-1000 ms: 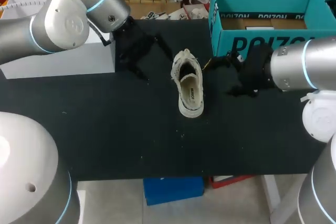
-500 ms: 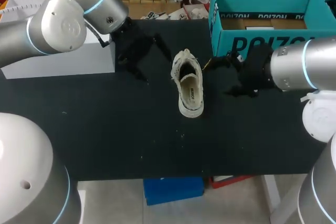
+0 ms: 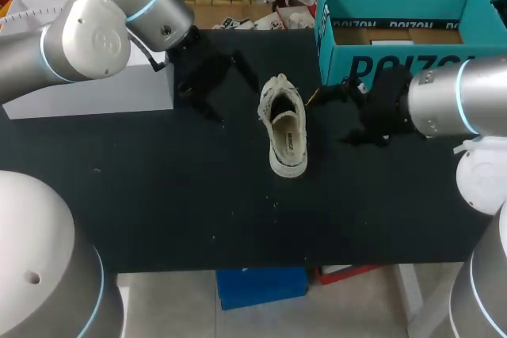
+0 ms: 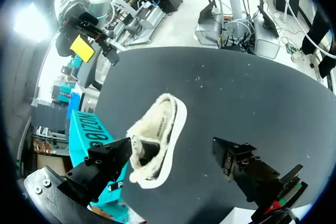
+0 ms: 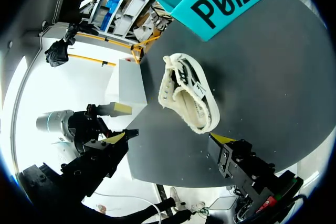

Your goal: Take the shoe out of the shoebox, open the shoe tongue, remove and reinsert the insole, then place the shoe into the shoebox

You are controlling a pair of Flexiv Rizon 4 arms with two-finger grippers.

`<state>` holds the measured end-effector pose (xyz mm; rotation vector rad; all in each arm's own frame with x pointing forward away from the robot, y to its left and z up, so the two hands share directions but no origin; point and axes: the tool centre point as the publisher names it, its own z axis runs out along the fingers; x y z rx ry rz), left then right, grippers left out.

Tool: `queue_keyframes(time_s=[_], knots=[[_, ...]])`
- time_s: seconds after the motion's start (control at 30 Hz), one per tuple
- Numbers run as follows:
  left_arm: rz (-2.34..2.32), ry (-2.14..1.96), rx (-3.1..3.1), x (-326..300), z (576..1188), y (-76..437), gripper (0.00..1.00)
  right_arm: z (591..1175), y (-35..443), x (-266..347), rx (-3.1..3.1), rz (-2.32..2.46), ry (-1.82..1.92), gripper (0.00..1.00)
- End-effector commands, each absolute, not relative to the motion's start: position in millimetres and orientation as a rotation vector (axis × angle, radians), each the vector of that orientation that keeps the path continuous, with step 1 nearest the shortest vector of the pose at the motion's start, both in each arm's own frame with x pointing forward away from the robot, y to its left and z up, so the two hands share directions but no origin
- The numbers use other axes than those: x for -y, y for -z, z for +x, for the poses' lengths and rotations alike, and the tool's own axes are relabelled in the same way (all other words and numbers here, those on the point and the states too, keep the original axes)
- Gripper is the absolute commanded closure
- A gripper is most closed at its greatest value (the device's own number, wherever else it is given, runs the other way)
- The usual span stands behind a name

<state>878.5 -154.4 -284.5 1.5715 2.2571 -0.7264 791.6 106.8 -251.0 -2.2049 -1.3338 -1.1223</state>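
Black tabletop [image 3: 158, 195] is carrying everything, with both arms hanging low over it. The left gripper [image 3: 238, 100] is sitting splayed wide and holding nothing, just off the left side of the cream low-top sneaker [image 3: 283, 128]. From its wrist view the sneaker is lying right ahead, between the spread fingers but touching neither. The right gripper [image 3: 333, 119] is doing the same on the sneaker's right side, gaping and empty, fingers clear of it.

The sneaker is lying sole-down on the table, already out of its box, opening facing up and the insole showing. The tall teal cardboard shoebox [image 3: 380, 65] is standing behind and to the right of the sneaker, well apart. A plain white box [image 3: 95, 93] is sitting off to the sneaker's left.

So I'm reading this as the tongue-opening step. My take: have one gripper pinning a side wall of the sneaker so it isn't skating around, and the other pinching only the tongue near the laces, peeling it away from the opening slowly. Grabbing laces or the insole along with it is the thing to be watching for.
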Motion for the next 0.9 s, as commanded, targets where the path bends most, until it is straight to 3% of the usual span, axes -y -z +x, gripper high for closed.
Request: queue_keyframes(time_s=[0.03,0.9], knots=[[1.572,0.721,-2.258,154,878,284,0.00,791,251,-107,1.334,-2.205,1.122,0.00],[1.773,0.474,-2.243,174,919,315,0.00,791,251,-107,1.334,-2.205,1.122,0.00]])
